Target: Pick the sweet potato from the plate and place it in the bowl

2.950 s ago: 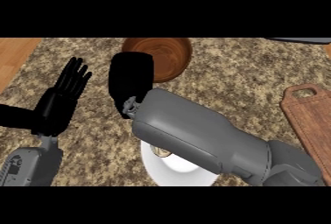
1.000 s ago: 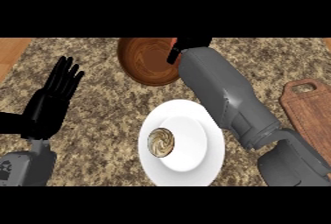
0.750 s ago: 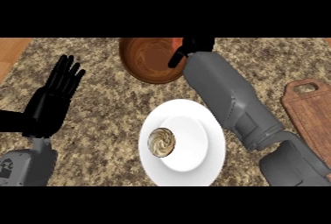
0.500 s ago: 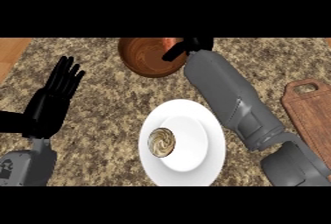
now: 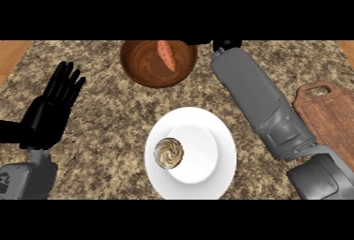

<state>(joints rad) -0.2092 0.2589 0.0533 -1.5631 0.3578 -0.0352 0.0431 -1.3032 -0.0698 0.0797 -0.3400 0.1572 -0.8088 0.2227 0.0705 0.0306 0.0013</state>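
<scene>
Though the task names the plate (image 5: 207,187) as its start, the sweet potato (image 5: 165,54) lies inside the bowl (image 5: 138,65), tilted against the far wall. It looks stiff, fairly light and smooth-skinned, tapered at both ends, so the thicker middle seems the best place to grasp. The right hand (image 5: 225,44) sits at the top edge, mostly hidden; whether its fingers are spread or curled I cannot tell. The left hand (image 5: 52,110) rests open at the left.

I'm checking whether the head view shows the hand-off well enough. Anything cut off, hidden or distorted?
Head view: the right hand is mostly cut off at the scene's top edge, so its fingers cannot be read; the sweet potato shows plainly in the bowl; the plate looks taller than wide.
</scene>
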